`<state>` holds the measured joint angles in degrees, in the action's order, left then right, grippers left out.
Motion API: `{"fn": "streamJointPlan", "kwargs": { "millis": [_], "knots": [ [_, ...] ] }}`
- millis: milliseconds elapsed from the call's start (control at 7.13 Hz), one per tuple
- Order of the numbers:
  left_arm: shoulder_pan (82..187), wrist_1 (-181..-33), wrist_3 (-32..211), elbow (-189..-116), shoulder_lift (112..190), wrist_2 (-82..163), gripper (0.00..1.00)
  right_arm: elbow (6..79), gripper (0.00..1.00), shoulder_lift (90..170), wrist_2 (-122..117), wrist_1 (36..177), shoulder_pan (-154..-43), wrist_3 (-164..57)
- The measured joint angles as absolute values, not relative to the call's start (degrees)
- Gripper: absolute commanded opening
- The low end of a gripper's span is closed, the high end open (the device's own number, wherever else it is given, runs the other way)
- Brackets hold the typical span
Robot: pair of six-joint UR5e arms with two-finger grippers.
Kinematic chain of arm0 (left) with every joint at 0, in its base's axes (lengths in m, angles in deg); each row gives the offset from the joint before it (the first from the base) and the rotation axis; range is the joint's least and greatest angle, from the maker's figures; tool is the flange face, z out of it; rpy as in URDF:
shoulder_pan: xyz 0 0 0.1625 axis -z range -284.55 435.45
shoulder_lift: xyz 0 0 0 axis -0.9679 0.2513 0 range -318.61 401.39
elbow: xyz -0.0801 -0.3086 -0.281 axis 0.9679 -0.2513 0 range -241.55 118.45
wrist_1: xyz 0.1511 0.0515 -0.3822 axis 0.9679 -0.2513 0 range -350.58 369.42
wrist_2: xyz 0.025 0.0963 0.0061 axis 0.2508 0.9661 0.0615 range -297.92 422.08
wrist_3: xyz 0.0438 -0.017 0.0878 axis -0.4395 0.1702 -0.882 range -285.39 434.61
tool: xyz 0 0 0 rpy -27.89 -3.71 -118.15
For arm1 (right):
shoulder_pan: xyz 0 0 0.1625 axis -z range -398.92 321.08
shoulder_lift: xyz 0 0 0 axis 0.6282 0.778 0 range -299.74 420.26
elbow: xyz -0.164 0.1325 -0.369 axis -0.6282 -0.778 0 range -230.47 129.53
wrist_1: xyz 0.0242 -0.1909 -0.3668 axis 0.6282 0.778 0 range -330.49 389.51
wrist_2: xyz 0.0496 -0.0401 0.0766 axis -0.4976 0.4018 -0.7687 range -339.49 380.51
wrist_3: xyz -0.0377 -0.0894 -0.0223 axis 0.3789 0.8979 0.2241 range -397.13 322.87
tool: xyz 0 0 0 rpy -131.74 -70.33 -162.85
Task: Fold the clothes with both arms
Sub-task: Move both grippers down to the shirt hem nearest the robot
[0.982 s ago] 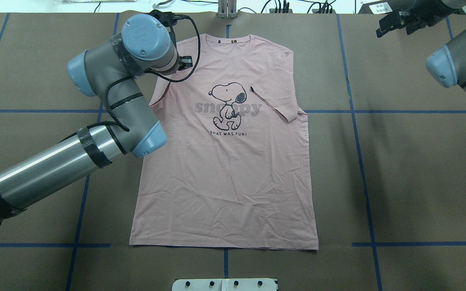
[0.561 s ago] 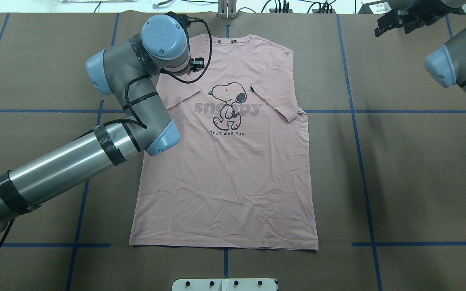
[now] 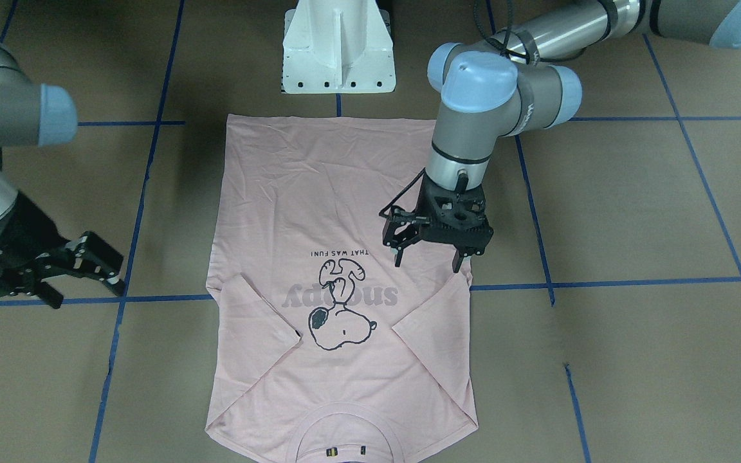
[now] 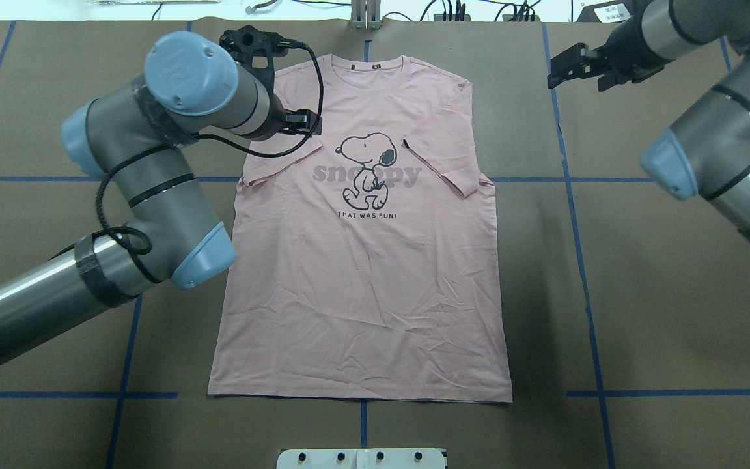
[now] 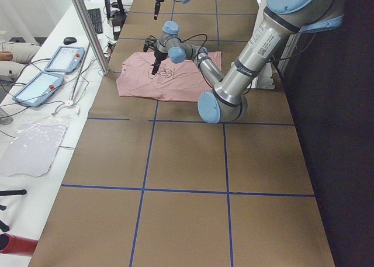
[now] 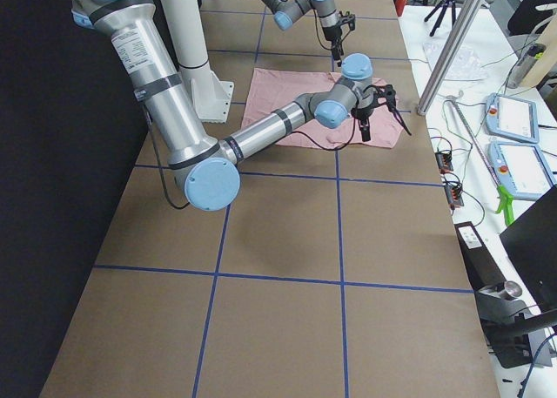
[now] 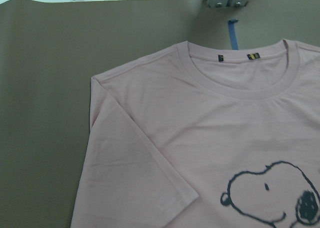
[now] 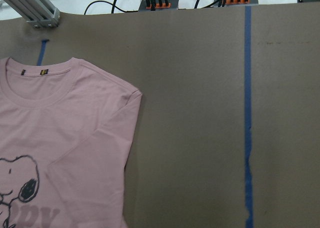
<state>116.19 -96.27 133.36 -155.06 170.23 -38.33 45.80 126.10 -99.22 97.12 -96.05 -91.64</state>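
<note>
One pale pink Snoopy T-shirt [image 4: 362,273], spread flat and print-up on the brown table [image 4: 642,293], about midway across it. Ribbed collar [image 4: 367,65] at the end far from the white pedestal base [image 3: 338,51]. Hem [image 4: 362,397] straight, just short of that base. Two sleeves, left sleeve [image 7: 125,173] and right sleeve [image 4: 443,166], both folded inward onto the chest, leaving nearly straight side edges from shoulder to hem. Broad stretches of brown surface on each side of the shirt, crossed by blue tape lines [image 4: 583,260].

Two arms, two grippers. Left gripper [image 3: 428,265] pointing down over the shirt's side edge, just beside the left sleeve, fingers spread wide with nothing between them. Not touching the cloth. Left arm [image 4: 121,215] reaching in beside the shirt, elbow cap overlapping the cloth's edge in the overhead view. Right gripper [image 4: 564,68] off the cloth, over the table out past the right shoulder, fingers parted and holding nothing. Right arm [image 4: 713,150] well apart from the shirt.
</note>
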Motion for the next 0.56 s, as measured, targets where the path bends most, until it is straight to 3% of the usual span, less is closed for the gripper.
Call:
{"fn": "streamJointPlan", "kwargs": {
  "millis": [281,561],
  "knots": [
    [112.2,-98.2,135.7,-166.7,162.8,-39.3,1.0,61.8,0.91,135.3,-88.0,100.8,-83.0,-107.3],
    [104.6,-99.5,144.8,-175.0,155.7,-36.9,1.0,72.7,0.81,144.8,-75.9,102.3,-68.1,-122.1]
  ]
}}
